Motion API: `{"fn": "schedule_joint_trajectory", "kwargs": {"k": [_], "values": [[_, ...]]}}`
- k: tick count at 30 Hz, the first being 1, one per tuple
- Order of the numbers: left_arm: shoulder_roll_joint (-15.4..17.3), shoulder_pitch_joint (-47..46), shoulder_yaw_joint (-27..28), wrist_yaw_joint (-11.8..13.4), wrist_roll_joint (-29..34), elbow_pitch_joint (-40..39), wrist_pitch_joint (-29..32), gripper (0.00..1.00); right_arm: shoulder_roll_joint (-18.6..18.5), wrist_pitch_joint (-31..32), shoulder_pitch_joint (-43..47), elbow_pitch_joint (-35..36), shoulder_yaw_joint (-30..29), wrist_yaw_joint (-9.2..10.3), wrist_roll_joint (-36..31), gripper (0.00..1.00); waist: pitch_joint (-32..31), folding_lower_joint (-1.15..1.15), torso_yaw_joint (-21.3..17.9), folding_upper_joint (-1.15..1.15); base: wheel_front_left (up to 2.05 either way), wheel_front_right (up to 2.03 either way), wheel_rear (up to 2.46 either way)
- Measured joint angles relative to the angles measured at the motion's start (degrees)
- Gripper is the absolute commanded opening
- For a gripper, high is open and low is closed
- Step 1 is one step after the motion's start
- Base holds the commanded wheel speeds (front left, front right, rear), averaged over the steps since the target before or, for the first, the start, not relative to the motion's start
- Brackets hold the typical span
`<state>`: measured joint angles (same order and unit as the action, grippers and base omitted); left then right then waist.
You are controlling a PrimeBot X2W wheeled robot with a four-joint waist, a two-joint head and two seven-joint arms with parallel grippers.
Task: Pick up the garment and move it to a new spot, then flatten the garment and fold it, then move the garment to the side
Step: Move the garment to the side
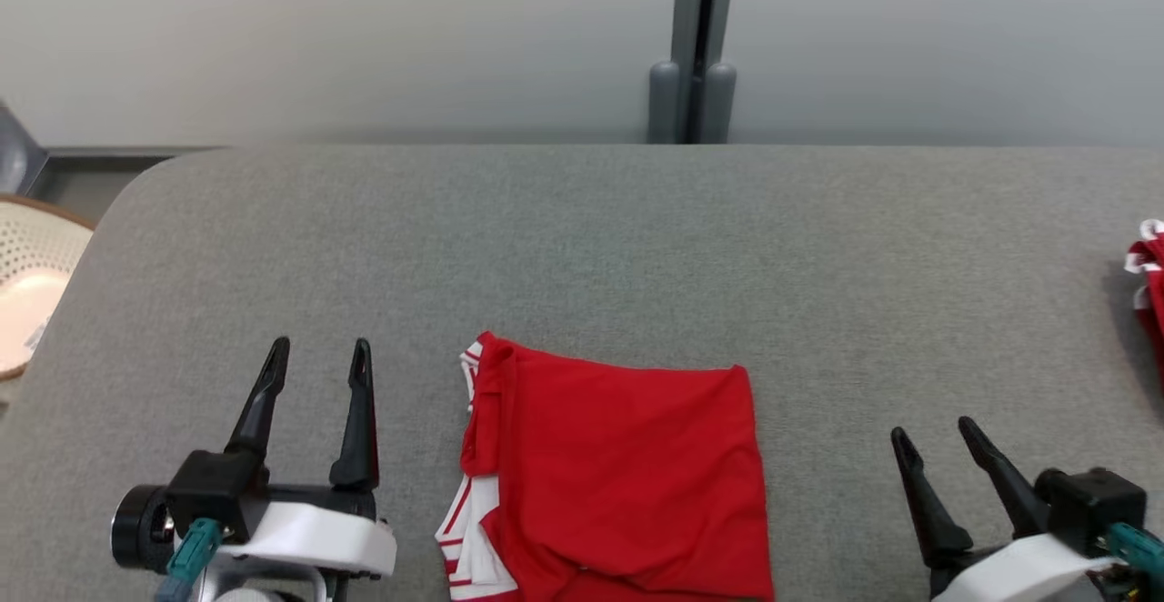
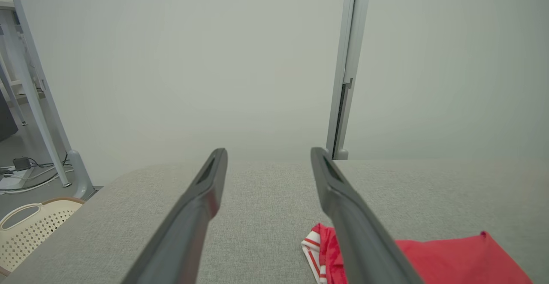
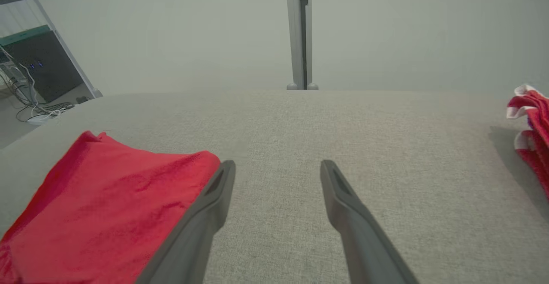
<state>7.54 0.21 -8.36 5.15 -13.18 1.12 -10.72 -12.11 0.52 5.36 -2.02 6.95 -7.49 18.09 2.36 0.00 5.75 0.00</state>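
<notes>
Folded red garment (image 1: 618, 484), flat on grey worktop (image 1: 582, 247) between left hand (image 1: 321, 344) and right hand (image 1: 932, 428), both empty, fingers apart; red-and-white cloth (image 1: 1148, 284) at right edge, perforated basket (image 1: 32, 284) beyond left.

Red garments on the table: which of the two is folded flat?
The middle garment, a flat rectangle between the left pincer and right pincer. The other garment, at the table's right edge, is bunched up.

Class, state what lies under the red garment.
The garment lies on the gray table. Striped white trim peeks out under its left edge; the rest beneath is covered.
</notes>
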Motion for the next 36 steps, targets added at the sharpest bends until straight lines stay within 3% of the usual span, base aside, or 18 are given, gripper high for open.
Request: {"fn": "schedule_joint_trajectory", "kwargs": {"k": [10, 16, 17, 18, 26, 36], "values": [[-2.67, -7.31, -2.60, -0.56, 0.02, 2.92, -3.48, 1.00, 2.34, -0.32, -8.84, -15.04, 8.70, 0.00, 3.85, 1.00, 7.77, 0.00, 7.04, 0.00, 0.00, 0.00, 0.00], [-3.37, -9.54, -3.05, -0.64, -0.12, 4.95, -4.13, 1.00, 0.64, 2.25, -11.35, -17.42, 12.35, 0.00, 8.68, 1.00, 11.15, 0.00, 10.33, 0.00, 0.00, 0.00, 0.00], [-3.41, -9.82, -3.02, -0.63, -0.11, 5.15, -4.19, 1.00, 0.00, 3.08, -11.59, -17.23, 12.71, 0.00, 9.23, 0.22, 11.55, 0.00, 10.60, 0.00, 0.00, 0.00, 0.00], [-3.44, -10.07, -2.96, -0.63, -0.09, 5.22, -4.20, 1.00, -0.42, 3.33, -11.80, -17.00, 12.78, -0.02, 9.78, 0.00, 11.89, 0.00, 10.78, 0.00, 0.00, 0.00, 0.00], [-2.98, -10.58, -1.98, -1.52, 1.46, 4.03, -4.27, 1.00, -3.20, 4.88, -11.41, -13.05, 13.66, -0.19, 8.40, 0.00, 12.20, 0.00, 7.61, 0.00, 0.00, 0.00, 0.00], [-1.12, -10.87, -2.38, -3.07, 3.23, 1.51, -4.27, 1.00, -9.73, 4.15, -10.95, -9.57, 11.05, -0.07, 6.30, 0.00, 11.90, 0.00, -5.30, 0.00, 0.00, 0.00, 0.00]]}}
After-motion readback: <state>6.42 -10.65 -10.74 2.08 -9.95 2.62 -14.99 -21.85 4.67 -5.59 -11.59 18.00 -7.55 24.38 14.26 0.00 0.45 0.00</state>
